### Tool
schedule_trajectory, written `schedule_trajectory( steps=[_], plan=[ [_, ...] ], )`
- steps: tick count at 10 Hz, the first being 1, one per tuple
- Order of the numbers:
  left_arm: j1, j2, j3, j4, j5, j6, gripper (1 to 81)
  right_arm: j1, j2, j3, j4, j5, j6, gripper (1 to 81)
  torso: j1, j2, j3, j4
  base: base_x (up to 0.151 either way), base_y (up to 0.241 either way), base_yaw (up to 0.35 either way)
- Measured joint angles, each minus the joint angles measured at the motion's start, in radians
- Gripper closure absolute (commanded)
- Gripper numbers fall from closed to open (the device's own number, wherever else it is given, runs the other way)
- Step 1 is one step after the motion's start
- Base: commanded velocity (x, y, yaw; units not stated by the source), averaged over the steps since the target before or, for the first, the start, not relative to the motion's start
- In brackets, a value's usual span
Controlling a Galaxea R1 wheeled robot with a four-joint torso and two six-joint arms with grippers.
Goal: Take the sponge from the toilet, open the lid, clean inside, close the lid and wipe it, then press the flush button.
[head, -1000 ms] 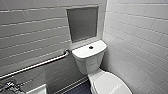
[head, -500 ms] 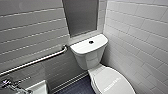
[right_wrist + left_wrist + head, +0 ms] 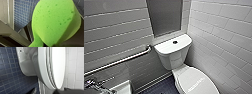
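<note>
A chrome grab bar [image 3: 121, 61] slants along the grey tiled wall [image 3: 114, 30], below a dark recessed panel [image 3: 165, 16]. White tiles [image 3: 224, 32] cover the adjoining wall. A sink corner [image 3: 121, 88] with tap [image 3: 91, 83] stands over the blue mosaic floor [image 3: 8, 78]

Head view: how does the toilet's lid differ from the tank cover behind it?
The lid is oval; the tank cover is closer to a rectangle with rounded corners. The tank cover carries a dark round button in its middle; the lid has none. The lid lies low, shut over the bowl; the tank cover sits higher, against the wall. Both are white and glossy.
</note>
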Motion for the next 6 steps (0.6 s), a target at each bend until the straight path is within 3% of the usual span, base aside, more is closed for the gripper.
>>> schedule_trajectory(
  steps=[6],
  plan=[
    [-0.048,0.136,-0.089,-0.040,0.026,-0.005,1.0,0.000,0.038,-0.041,0.003,0.000,0.000,81.1,0.000,0.000,0.000,0.000,0.000,0.000,0.000]
  ],
)
